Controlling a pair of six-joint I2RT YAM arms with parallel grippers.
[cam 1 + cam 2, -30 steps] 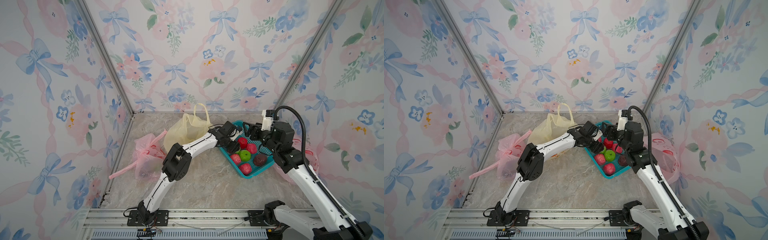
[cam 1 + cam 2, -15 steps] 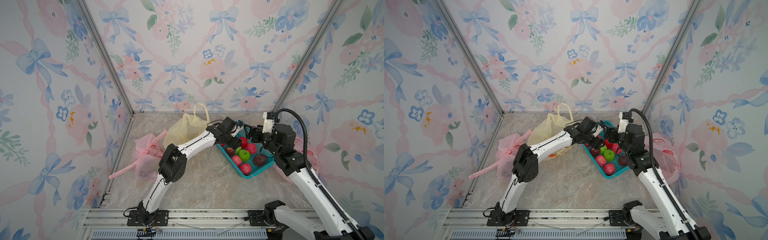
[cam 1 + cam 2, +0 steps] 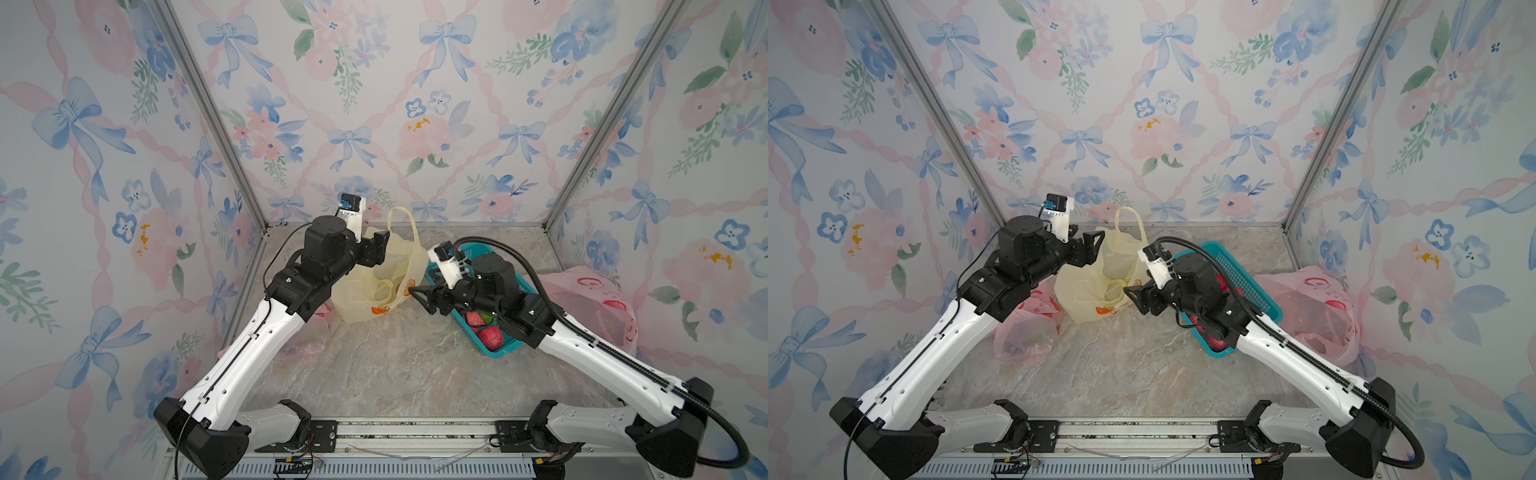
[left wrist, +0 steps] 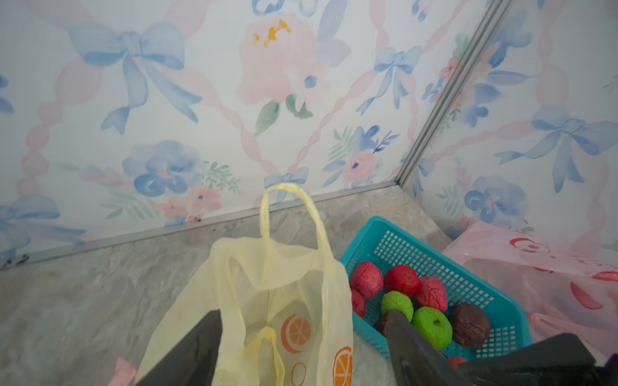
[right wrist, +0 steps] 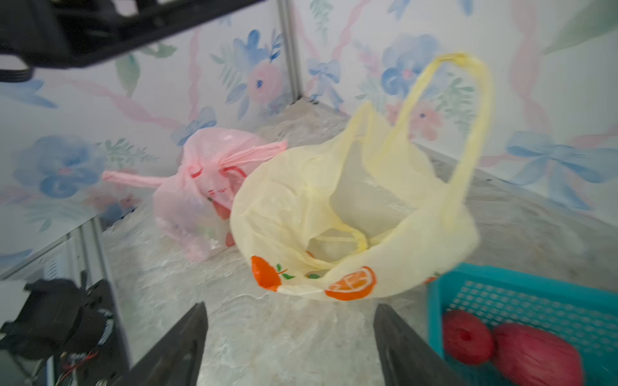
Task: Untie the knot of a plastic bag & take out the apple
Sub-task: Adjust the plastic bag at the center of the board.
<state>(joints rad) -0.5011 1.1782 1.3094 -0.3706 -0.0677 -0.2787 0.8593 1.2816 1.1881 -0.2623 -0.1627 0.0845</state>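
Nearest to us, on the robot's left, a pink bag (image 3: 1025, 330) lies under the forearm of the left arm (image 3: 934, 353). Its top is tied in a knot (image 5: 195, 168), and the two tied ends (image 5: 130, 178) stick out sideways, one to each side. Something red shows through the plastic, but we cannot tell if it is an apple.

Next comes the right gripper (image 3: 1138, 296). Its fingers are spread wide and hold nothing. It points at the near side of the yellow bag (image 3: 1096, 286), just beside it, not touching. The yellow bag stands in the middle with its mouth wide open and no knot. We see no apple inside.

Right of it is the blue-green basket (image 4: 434, 254), with red fruit (image 4: 401, 280) and a green apple (image 4: 433, 327) in it.

Further back, the left gripper (image 3: 380, 249) hangs over the far left edge of the yellow bag, fingers spread, empty too.

We think the pink bag is the next job. It lies to the left of both grippers, and the left arm is much nearer to its knot, so that arm has to pull back toward us and go down
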